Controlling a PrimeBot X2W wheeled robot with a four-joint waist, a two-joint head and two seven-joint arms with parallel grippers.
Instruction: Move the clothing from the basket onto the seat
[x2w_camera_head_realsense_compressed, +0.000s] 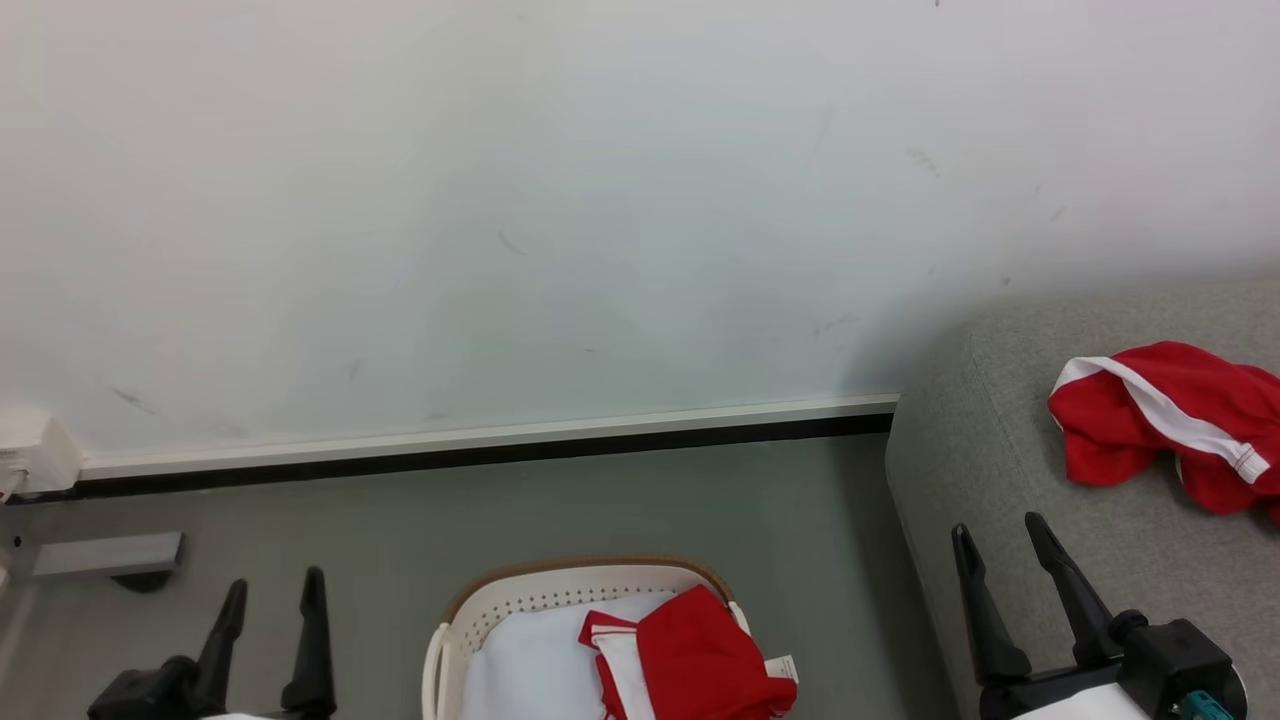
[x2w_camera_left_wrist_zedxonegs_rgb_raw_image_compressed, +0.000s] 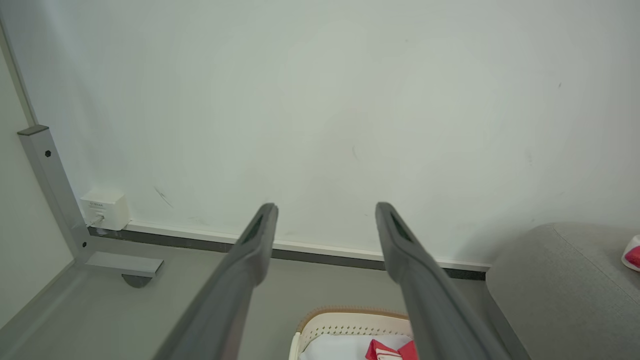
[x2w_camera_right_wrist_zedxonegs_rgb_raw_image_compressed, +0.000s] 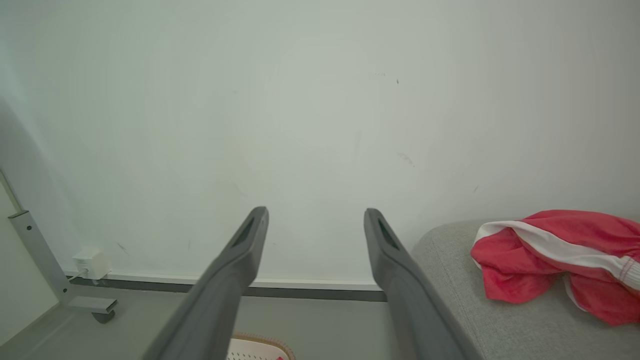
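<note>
Head view: one red garment (x2w_camera_head_realsense_compressed: 700, 660) lies bunched in the right-hand side of the basket (x2w_camera_head_realsense_compressed: 470, 600). It spills partly over the rim, and a small white label pokes out past the edge. Under it, a white lining cloth (x2w_camera_head_realsense_compressed: 530, 665) covers the rest of the inside. The second red garment (x2w_camera_head_realsense_compressed: 1170, 425), with a white band across it, lies crumpled on the seat (x2w_camera_head_realsense_compressed: 1000, 470), the big grey upholstered piece to my right, well apart from the basket.

The basket stands on the grey floor (x2w_camera_head_realsense_compressed: 620, 500), near the seat's rounded end. My left gripper (x2w_camera_head_realsense_compressed: 275, 578) hangs low to the left of the basket, its two dark fingers spread wide with nothing between them. My right gripper (x2w_camera_head_realsense_compressed: 997, 524) is over the seat's near edge, close to the garment there but not touching it, fingers likewise spread and empty. In each wrist view I look through that same open gap at bare wall.

Behind everything is a pale wall (x2w_camera_head_realsense_compressed: 600, 200) with a white and black baseboard (x2w_camera_head_realsense_compressed: 500, 438). At far left, a grey metal foot (x2w_camera_head_realsense_compressed: 110, 553) and a small white box (x2w_camera_head_realsense_compressed: 35, 450) sit at the wall's base.
</note>
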